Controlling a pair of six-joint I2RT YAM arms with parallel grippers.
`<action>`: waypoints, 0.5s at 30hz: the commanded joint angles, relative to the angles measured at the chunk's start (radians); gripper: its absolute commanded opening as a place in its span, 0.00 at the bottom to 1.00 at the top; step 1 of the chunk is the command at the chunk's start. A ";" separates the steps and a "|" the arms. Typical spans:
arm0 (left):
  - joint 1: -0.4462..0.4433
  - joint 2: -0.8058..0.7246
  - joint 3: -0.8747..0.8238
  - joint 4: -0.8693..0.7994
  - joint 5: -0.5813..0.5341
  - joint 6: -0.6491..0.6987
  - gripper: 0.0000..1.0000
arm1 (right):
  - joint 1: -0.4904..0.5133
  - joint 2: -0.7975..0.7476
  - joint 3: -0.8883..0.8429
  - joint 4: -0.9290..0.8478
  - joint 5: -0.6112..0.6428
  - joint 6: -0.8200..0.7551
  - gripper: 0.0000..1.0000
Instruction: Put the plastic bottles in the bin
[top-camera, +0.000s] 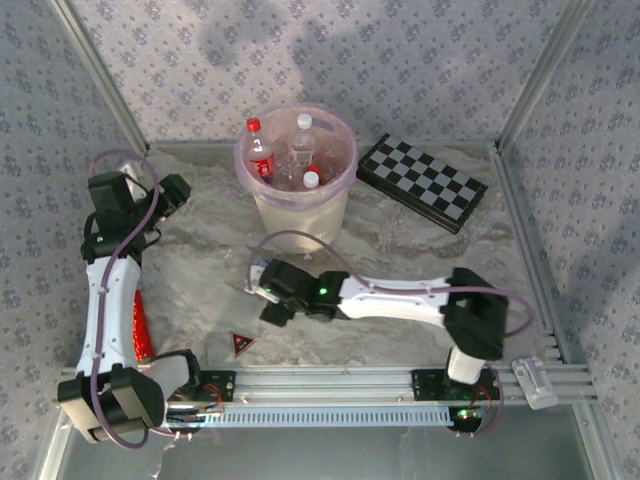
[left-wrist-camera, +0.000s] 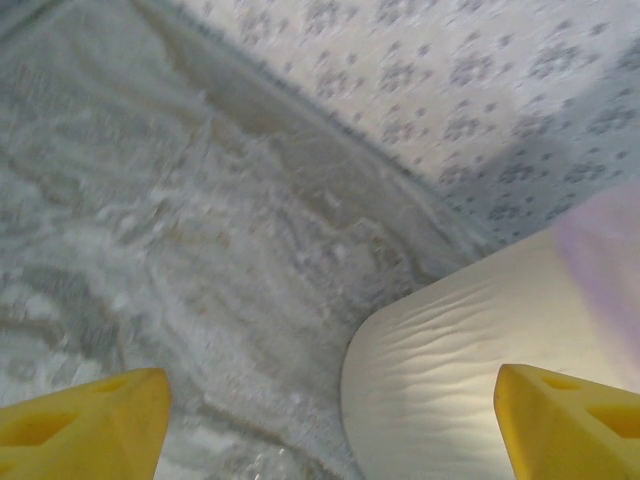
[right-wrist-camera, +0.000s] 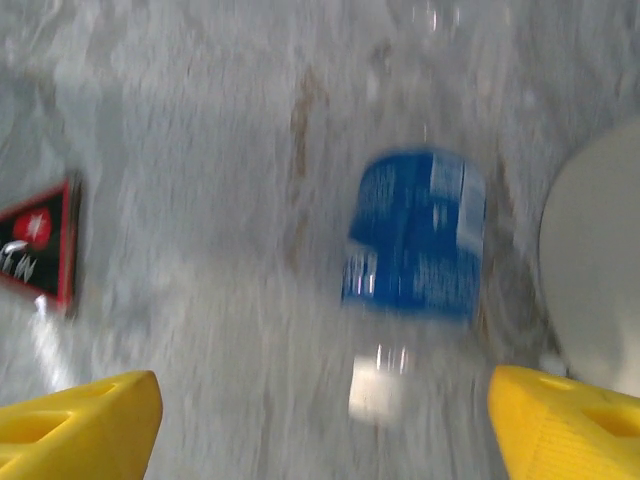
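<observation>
The cream bin (top-camera: 300, 205), lined with a pinkish bag, stands at the back middle of the table. Inside it are a red-labelled bottle (top-camera: 261, 152), a clear bottle (top-camera: 303, 138) and a white cap (top-camera: 311, 179). A blue-labelled bottle (right-wrist-camera: 415, 240) lies on the table with its white cap (right-wrist-camera: 378, 388) pointing toward my right gripper (right-wrist-camera: 320, 425). That gripper hangs open above it, empty, and sits in front of the bin (right-wrist-camera: 595, 270). My left gripper (left-wrist-camera: 330, 430) is open and empty beside the bin's wall (left-wrist-camera: 470, 350), left of the bin in the top view (top-camera: 176, 190).
A small dark triangular piece with a red mark (top-camera: 241, 344) lies near the front rail. The checkerboard (top-camera: 422, 182) rests at the back right. A red elongated object (top-camera: 141, 330) lies partly hidden beside the left arm. Patterned walls close in the table.
</observation>
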 joint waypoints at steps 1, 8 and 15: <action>0.016 -0.026 -0.039 0.057 0.050 -0.030 0.84 | 0.009 0.110 0.121 0.063 0.088 -0.038 0.93; 0.035 -0.042 -0.059 0.035 0.050 0.007 0.84 | -0.014 0.357 0.339 0.019 0.216 -0.022 0.98; 0.042 -0.053 -0.059 0.024 0.059 0.023 0.84 | -0.036 0.468 0.424 -0.029 0.243 -0.009 0.90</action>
